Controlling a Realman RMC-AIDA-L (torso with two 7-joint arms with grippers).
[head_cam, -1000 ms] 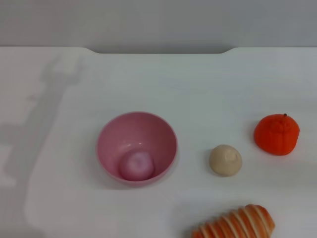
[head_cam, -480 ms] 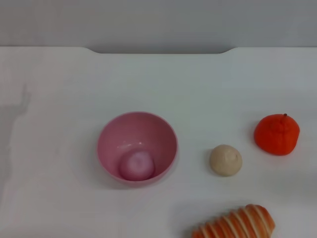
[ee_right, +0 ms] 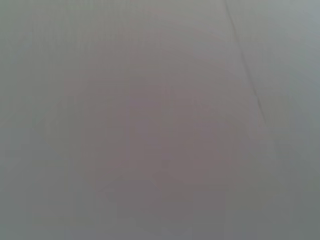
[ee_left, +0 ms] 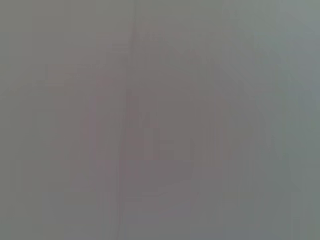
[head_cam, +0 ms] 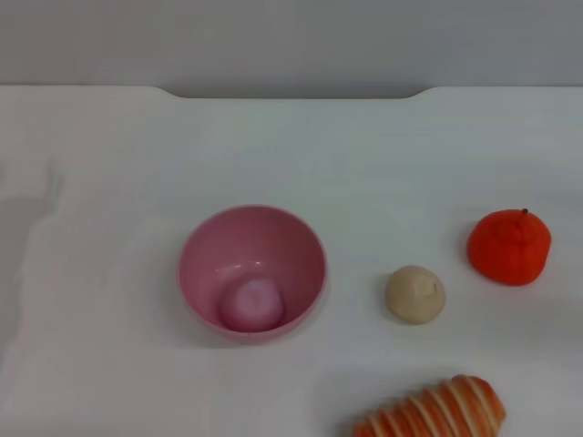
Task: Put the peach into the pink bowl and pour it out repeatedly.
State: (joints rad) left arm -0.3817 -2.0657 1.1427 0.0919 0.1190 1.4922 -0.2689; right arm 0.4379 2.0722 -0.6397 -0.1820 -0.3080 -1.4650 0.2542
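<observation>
The pink bowl stands upright on the white table, left of centre in the head view. The soft-pink peach lies inside it, at the bottom toward the near side. Neither gripper shows in the head view. Both wrist views hold only a plain grey surface, with no fingers and no task objects in them.
A beige round lump lies right of the bowl. An orange-red tangerine-like fruit sits at the far right. A striped orange-and-cream piece lies at the near edge. The white table ends at a grey wall behind.
The arm's shadow on the table's left side has slid off toward the left edge and faded. The bowl, the peach and the other fruits have not moved.
</observation>
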